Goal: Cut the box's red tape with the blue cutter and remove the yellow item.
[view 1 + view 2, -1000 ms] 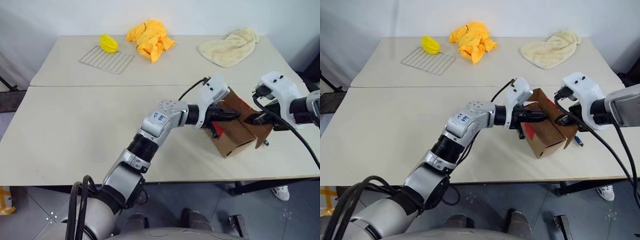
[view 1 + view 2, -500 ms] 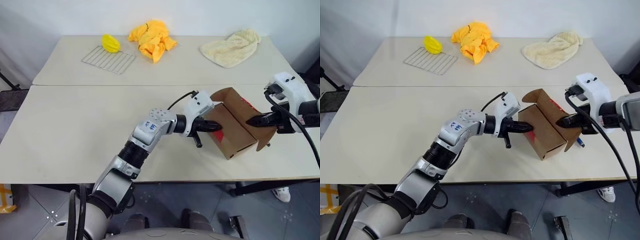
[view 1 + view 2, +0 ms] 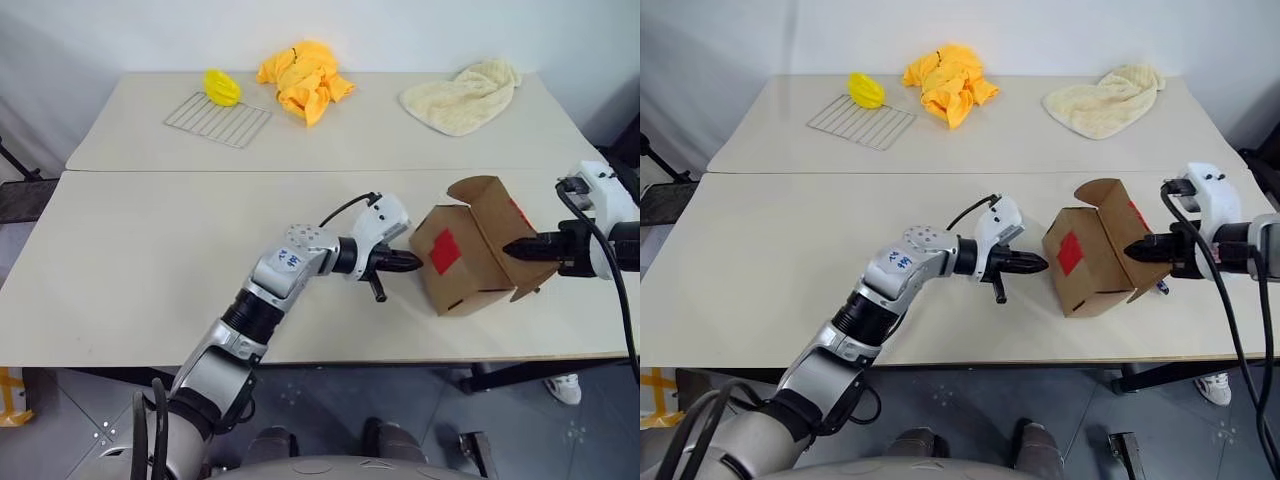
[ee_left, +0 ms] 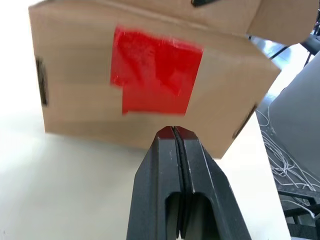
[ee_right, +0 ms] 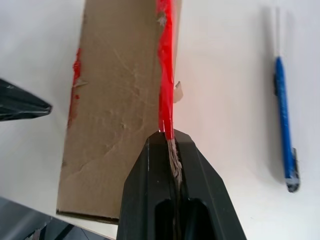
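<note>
box point(image 3: 462, 259) flap pinched by right fingers point(image 5: 172, 150) | blue cutter point(image 5: 283, 122) beside, seemingly apart

My left arm reaches across toward the right, its left hand point(image 3: 412, 263) pinched closed, tips just short of the box point(image 3: 460, 262). My right hand point(image 3: 512, 248) points left, clamped on the box's open flap.

Two pale tables point(image 3: 150, 260) pushed together, white wall point(image 3: 400, 30), grey floor point(image 3: 60, 420)
</note>
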Action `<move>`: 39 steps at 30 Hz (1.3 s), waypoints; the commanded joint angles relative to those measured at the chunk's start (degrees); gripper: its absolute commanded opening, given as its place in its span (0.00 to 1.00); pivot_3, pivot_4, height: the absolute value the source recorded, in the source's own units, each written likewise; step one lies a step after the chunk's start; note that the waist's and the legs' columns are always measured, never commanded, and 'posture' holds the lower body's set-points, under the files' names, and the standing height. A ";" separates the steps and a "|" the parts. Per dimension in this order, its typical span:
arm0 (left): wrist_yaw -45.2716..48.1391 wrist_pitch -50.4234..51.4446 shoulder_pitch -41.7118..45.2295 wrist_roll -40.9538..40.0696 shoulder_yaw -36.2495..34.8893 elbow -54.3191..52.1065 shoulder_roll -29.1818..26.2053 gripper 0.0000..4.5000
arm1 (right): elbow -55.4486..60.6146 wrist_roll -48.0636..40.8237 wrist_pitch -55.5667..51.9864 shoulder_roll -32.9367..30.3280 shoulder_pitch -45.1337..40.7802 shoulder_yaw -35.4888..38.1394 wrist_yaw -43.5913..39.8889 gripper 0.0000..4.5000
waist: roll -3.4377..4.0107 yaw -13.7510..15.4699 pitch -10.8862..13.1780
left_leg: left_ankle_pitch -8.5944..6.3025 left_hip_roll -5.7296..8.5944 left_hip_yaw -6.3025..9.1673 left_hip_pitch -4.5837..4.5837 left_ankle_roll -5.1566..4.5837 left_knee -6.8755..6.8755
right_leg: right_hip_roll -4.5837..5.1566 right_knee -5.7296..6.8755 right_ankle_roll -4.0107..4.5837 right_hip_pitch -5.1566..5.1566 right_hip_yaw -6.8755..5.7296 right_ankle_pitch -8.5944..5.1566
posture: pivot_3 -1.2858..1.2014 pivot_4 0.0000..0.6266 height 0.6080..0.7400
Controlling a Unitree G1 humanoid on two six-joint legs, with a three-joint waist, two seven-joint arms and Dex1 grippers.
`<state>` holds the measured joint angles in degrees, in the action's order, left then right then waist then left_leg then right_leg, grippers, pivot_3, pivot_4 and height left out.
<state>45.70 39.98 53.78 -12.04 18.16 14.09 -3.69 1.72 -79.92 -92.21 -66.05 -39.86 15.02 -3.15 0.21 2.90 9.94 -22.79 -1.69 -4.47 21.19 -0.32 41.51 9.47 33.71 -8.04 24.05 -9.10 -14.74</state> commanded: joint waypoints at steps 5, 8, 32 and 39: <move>0.25 -0.28 7.97 -3.26 -5.51 -0.36 1.10 0.00 | 3.71 -3.46 -0.29 -0.92 -0.93 -0.71 2.35 0.01 | 0.00 0.02 0.00 | 0.00 0.00 0.00 -0.01 0.00 0.00 | 0.00 0.00 0.00 0.00 0.00 0.00 | 0.52 0.24 1.00; 0.99 -3.58 9.65 -0.37 -2.51 3.04 1.81 0.00 | 4.62 -4.40 -0.29 -1.29 -2.08 -1.50 2.80 0.01 | 0.00 0.11 0.00 | 0.00 0.00 0.00 0.00 0.00 -0.01 | 0.00 -0.01 0.00 0.00 -0.01 0.00 | 0.52 0.24 1.00; 3.44 -17.74 10.54 12.88 11.18 14.81 2.20 0.00 | 7.21 -9.68 -0.29 -3.54 -2.17 -2.50 4.55 0.01 | -0.01 0.18 0.01 | 0.00 0.01 0.00 0.04 -0.01 -0.04 | 0.00 -0.06 0.00 0.01 -0.02 0.00 | 0.52 0.00 1.00; 3.18 -18.06 9.43 13.86 12.42 14.46 1.71 0.00 | 7.10 -9.36 -0.29 -3.57 -2.59 -3.04 4.23 0.01 | -0.01 0.18 0.01 | 0.00 0.01 0.00 0.04 -0.01 -0.04 | 0.00 -0.07 0.00 0.01 -0.02 0.00 | 0.52 0.00 1.00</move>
<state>47.27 30.98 63.80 -6.67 21.69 23.77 -1.47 5.27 -84.46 -92.22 -66.08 -42.51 11.43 0.61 0.20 3.09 9.95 -22.79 -1.68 -4.47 21.23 -0.33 41.46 9.47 33.64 -8.04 24.05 -9.12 -14.74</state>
